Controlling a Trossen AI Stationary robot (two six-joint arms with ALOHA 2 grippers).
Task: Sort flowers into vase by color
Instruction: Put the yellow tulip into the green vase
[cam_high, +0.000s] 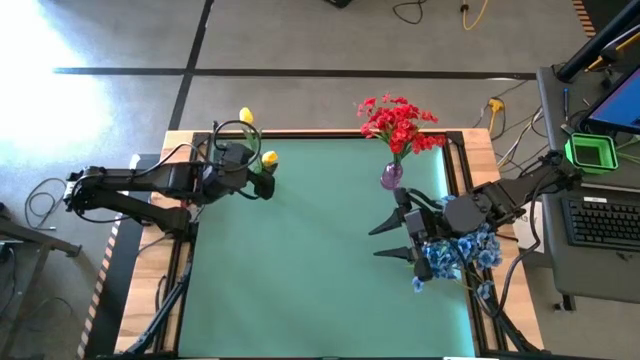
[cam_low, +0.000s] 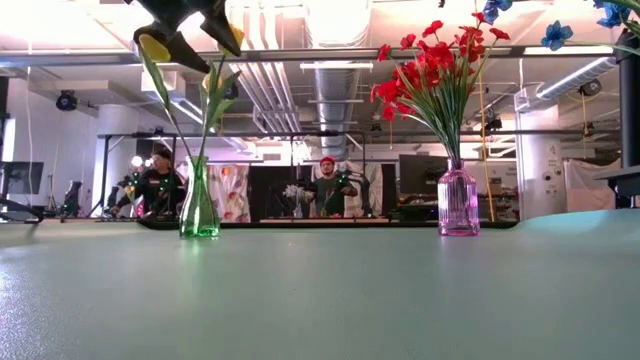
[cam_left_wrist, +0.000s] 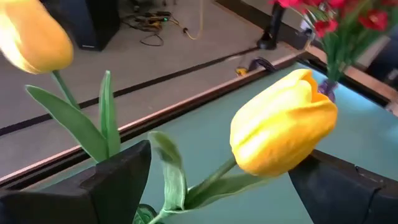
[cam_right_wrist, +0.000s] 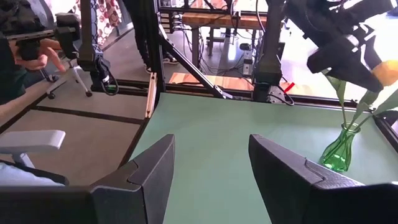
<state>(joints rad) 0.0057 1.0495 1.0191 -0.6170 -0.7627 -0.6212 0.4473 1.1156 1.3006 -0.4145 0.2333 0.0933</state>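
A green glass vase (cam_low: 198, 212) stands near the table's far-left corner with two yellow tulips in it. One tulip (cam_left_wrist: 34, 38) is higher, the other (cam_left_wrist: 283, 124) leans. My left gripper (cam_left_wrist: 224, 158) hovers open above the vase, one finger on each side of the leaning tulip's head and stem; I see no touch. Red flowers (cam_high: 400, 122) stand in a purple vase (cam_low: 457, 203) at the far right. Blue flowers (cam_high: 458, 255) show beside my right arm; what they stand in is hidden. My right gripper (cam_high: 386, 240) is open and empty over the mat.
The green mat (cam_high: 310, 260) lies bare across its middle and near side. Wooden frame rails (cam_high: 470, 170) border it. A keyboard (cam_high: 605, 222) and a green box (cam_high: 590, 152) sit to the right, off the table. People stand in the room beyond the far edge.
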